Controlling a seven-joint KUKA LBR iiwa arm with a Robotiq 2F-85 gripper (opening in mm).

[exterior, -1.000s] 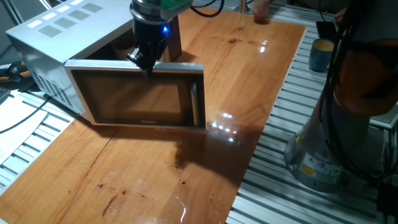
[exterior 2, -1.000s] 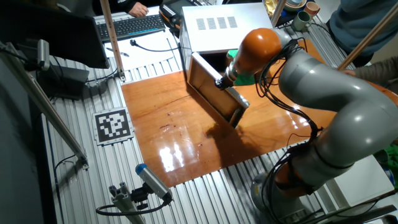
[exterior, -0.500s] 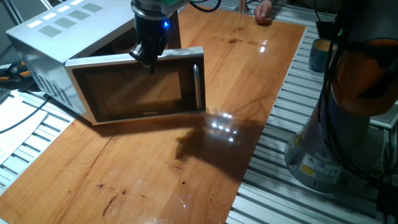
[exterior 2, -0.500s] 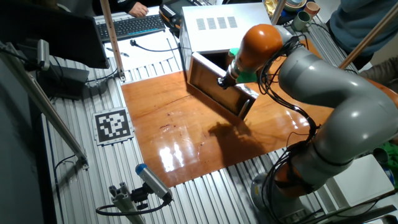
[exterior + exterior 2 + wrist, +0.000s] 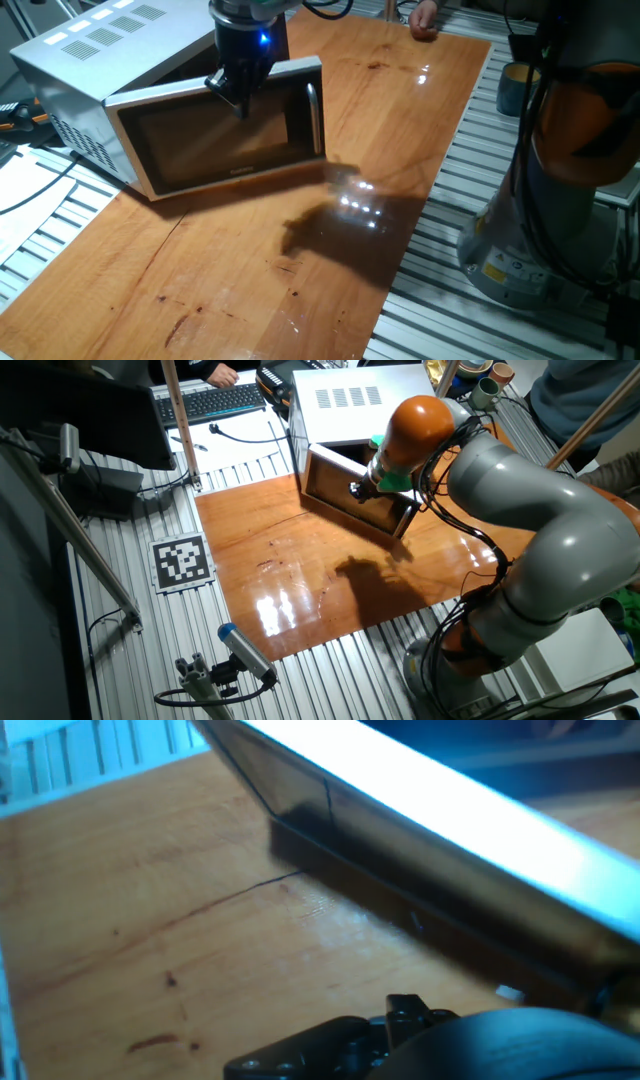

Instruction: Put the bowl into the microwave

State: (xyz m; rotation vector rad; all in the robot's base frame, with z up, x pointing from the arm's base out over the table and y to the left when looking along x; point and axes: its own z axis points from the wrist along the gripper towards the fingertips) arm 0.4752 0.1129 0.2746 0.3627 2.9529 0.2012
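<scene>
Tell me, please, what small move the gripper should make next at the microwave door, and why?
Probably keep pushing the door toward the microwave body. The gripper sits at the door's top edge, and the door stands partly ajar, a gap still open at its handle side. The bowl is not visible.

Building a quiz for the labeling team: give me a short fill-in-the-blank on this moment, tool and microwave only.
1. The tool touches the top edge of the microwave's ____.
2. The microwave stands on a ____ table.
3. The door has a vertical bar ____ near its free edge.

Missing words: door; wooden; handle
</scene>
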